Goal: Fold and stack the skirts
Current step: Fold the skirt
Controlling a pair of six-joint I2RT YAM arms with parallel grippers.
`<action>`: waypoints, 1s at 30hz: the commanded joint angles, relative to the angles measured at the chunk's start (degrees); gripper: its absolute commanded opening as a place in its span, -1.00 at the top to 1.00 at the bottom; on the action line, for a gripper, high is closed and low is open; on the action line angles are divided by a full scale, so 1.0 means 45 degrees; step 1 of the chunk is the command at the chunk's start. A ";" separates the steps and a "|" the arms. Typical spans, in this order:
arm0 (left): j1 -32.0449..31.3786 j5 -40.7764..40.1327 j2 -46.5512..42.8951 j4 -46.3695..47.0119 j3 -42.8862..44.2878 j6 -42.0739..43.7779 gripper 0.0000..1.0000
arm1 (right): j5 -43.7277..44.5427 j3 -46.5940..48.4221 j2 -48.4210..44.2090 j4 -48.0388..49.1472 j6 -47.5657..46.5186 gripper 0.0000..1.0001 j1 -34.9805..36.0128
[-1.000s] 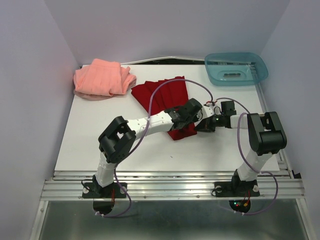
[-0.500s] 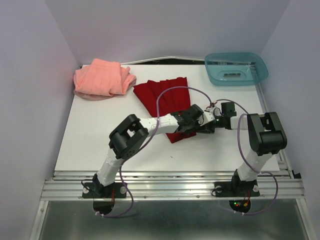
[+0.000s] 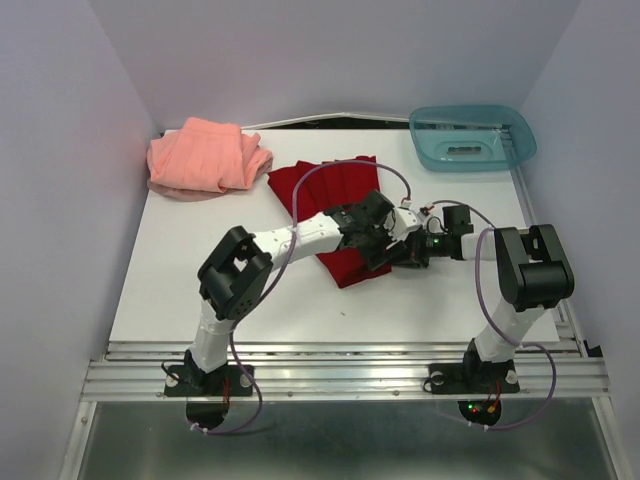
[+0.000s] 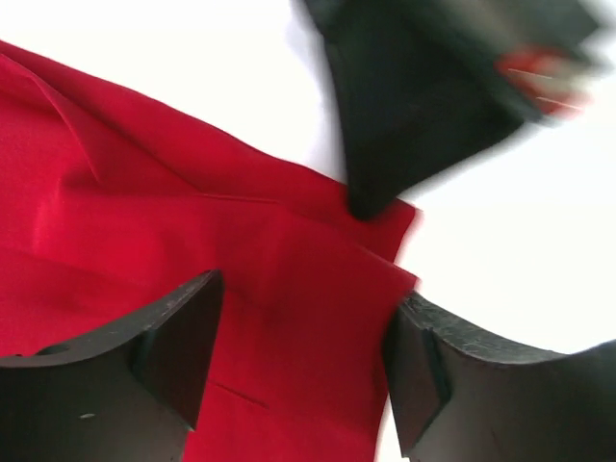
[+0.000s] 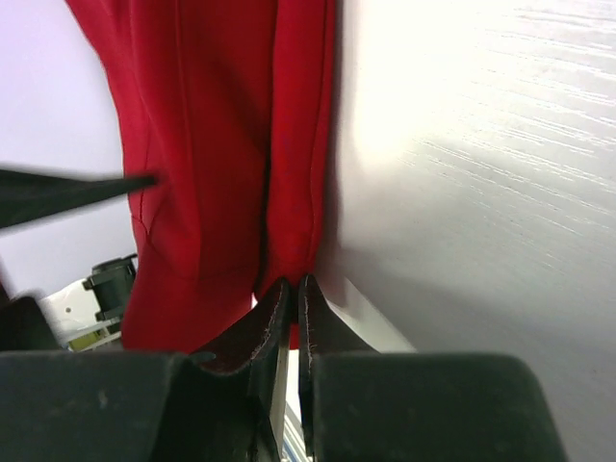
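Note:
The deep red pleated skirt [image 3: 332, 185] lies in the middle of the table, folded into a long strip. My left gripper [image 3: 377, 244] hovers over its near right end, open; in the left wrist view red cloth [image 4: 192, 231] fills the gap between the spread fingers [image 4: 303, 356] and nothing is pinched. My right gripper [image 3: 399, 252] comes in from the right, low on the table. Its tips [image 5: 293, 287] are shut on the edge of the red skirt [image 5: 212, 144]. The salmon-pink skirt [image 3: 205, 157] sits rumpled at the far left corner, untouched.
A translucent teal tray [image 3: 472, 137] stands at the far right corner. The white table [image 3: 190, 270] is walled in by pale panels on three sides. The two arms meet closely over the skirt's right end, their cables looping above it.
My left gripper has opened and let go of the red cloth, and it has moved slightly toward the near edge. The right gripper has stayed shut at the skirt's edge.

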 commanded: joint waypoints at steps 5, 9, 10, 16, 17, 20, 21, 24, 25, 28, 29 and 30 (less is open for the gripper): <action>-0.0318 0.1624 -0.2940 -0.1507 -0.0448 -0.0427 -0.61 | -0.0509 -0.0036 -0.0297 0.0510 0.0042 0.83 0.0046; -0.0280 0.1604 -0.3992 -0.1546 -0.0937 -0.0545 -0.63 | -0.0529 -0.0055 -0.0298 0.0510 -0.0016 0.84 0.0046; -0.0260 0.1624 -0.4228 -0.1468 -0.1286 -0.0468 -0.61 | -0.0529 -0.0075 -0.0298 0.0510 -0.0074 0.83 0.0046; 0.0226 0.0804 -0.4096 -0.1699 -0.0516 -0.0307 -0.18 | -0.0374 -0.0231 -0.0512 0.0451 -0.0095 0.98 0.0046; 0.0267 0.0765 -0.3823 -0.1934 -0.0064 -0.0582 -0.17 | -0.0276 -0.0289 -0.0648 0.0452 -0.0075 0.99 0.0046; 0.0152 0.0258 -0.2826 -0.2580 0.1559 -0.1578 -0.18 | -0.0450 -0.0757 -0.1020 0.0860 0.0237 0.99 0.0320; 0.0054 0.0160 -0.2650 -0.2658 0.1794 -0.1716 -0.23 | -0.0490 -0.0874 -0.1040 0.1016 0.0489 0.99 0.0455; -0.0279 -0.0446 -0.2121 -0.2815 0.2302 -0.2556 -0.33 | -0.0861 -0.1383 -0.1079 0.2090 0.1252 0.99 0.0574; -0.0337 -0.0562 -0.1715 -0.3086 0.2439 -0.2692 -0.34 | -0.0996 -0.1461 -0.1060 0.2266 0.1311 0.99 0.0574; -0.0396 -0.0429 -0.1050 -0.3535 0.2597 -0.3259 -0.36 | -0.1017 -0.1423 -0.0942 0.2385 0.1371 0.99 0.0574; -0.0416 -0.0291 -0.0989 -0.3557 0.2519 -0.3376 -0.37 | -0.1017 -0.1403 -0.0923 0.2346 0.1409 0.99 0.0574; -0.0416 -0.0019 -0.0930 -0.3557 0.2364 -0.3455 -0.38 | -0.1017 -0.1403 -0.0942 0.2346 0.1448 0.99 0.0574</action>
